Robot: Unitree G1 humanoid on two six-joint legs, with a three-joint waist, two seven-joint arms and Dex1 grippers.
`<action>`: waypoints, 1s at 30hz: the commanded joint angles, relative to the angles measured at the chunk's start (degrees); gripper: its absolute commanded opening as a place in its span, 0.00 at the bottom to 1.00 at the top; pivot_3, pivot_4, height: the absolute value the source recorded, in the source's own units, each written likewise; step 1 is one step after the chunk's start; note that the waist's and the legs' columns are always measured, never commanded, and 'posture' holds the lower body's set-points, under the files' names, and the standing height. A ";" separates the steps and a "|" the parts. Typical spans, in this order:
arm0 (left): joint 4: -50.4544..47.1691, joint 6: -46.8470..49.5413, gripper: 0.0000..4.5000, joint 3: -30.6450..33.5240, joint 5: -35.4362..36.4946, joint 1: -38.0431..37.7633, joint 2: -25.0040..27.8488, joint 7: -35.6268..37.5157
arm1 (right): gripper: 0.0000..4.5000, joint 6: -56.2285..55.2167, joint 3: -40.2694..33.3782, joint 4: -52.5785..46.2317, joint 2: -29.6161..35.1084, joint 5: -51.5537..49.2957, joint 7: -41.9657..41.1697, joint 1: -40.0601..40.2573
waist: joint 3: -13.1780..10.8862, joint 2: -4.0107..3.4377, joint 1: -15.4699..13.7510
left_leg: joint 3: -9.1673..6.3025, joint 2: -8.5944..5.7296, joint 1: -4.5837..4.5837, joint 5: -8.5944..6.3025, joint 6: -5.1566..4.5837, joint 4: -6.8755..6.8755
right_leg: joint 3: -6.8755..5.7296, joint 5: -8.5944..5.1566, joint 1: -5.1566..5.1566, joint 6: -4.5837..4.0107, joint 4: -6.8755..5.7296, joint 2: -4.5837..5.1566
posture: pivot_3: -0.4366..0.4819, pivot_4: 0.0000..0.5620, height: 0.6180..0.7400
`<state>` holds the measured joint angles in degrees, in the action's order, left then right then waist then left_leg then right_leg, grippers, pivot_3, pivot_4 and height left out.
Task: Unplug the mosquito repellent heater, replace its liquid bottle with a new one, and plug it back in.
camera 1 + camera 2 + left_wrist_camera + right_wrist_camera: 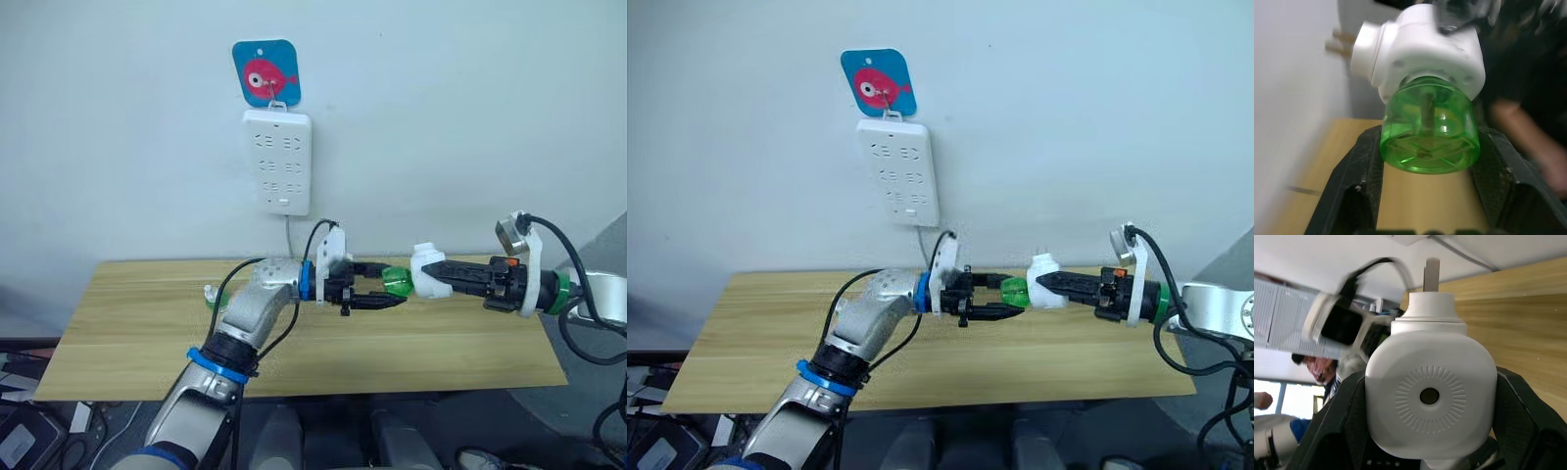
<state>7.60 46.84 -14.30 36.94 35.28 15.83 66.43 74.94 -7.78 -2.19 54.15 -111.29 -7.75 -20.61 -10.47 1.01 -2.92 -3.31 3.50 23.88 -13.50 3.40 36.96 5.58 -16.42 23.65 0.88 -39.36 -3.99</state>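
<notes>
The mosquito repellent heater (425, 266) is a small white rounded unit held in the air over the table, unplugged, its prongs (1431, 270) bare. My right gripper (437, 277) is shut on it from the right, a black finger on each side of its body (1430, 396). A green translucent liquid bottle (398, 284) is seated in the heater's left end. My left gripper (391, 286) is shut on this bottle, and its fingers (1354, 186) press the bottle's (1427, 132) two sides. The two grippers face each other.
A white multi-socket power strip (278, 162) hangs on the wall under a blue fish sticker (265, 71), its cord running down behind the wooden table (137, 338). A small greenish thing (210, 293) lies on the table behind my left arm. A person (1315, 367) is in the background.
</notes>
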 commanded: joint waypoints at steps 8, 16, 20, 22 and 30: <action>3.66 37.03 0.58 7.75 16.02 4.83 0.82 -2.59 | 0.66 0.41 2.11 -2.98 1.62 2.60 -6.68 -2.34 | -0.34 0.01 -0.11 | -0.03 -0.01 0.02 -0.01 0.00 -0.05 | -0.05 -0.03 0.01 0.04 0.02 0.02 | 0.71 0.33 1.00; 4.61 29.11 1.00 12.02 13.32 4.87 2.29 -4.09 | 0.66 -1.38 0.81 -2.69 3.23 0.08 -6.34 0.71 | -0.36 0.05 -0.36 | 0.02 -0.04 0.02 0.00 0.01 0.01 | 0.01 -0.03 -0.01 0.04 0.04 0.07 | 0.70 0.31 1.00; -2.04 9.78 1.00 5.27 3.77 2.49 11.13 6.07 | 0.66 -1.50 -0.94 -0.11 3.99 3.04 -8.01 2.56 | -0.36 0.05 -0.05 | 0.05 -0.01 -0.02 0.00 0.01 -0.03 | 0.03 -0.03 0.00 0.04 0.02 0.06 | 0.70 0.30 1.00; -6.25 -4.60 1.00 0.90 -3.67 -0.53 14.99 10.90 | 0.66 -1.53 -2.06 1.72 4.22 4.18 -8.91 3.28 | -0.35 0.03 -0.22 | 0.10 -0.01 -0.04 0.00 0.01 -0.09 | 0.06 0.02 0.01 -0.05 0.03 0.05 | 0.71 0.30 1.00; 8.00 -81.76 1.00 1.79 -29.18 -5.06 4.21 0.44 | 0.66 -1.53 -3.81 5.22 2.37 6.24 -8.72 1.57 | -0.34 -0.02 -2.86 | 0.33 -0.08 0.02 0.00 0.02 0.06 | 0.23 0.26 -0.09 -0.20 0.38 0.21 | 0.71 0.30 1.00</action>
<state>12.71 -21.35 -14.01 11.53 29.33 20.64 69.64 73.75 -9.52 4.03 56.72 -103.53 -16.19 -18.50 -10.81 0.99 -5.78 -2.95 3.42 23.88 -13.50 3.41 37.01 5.86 -16.14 23.56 0.69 -38.97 -3.78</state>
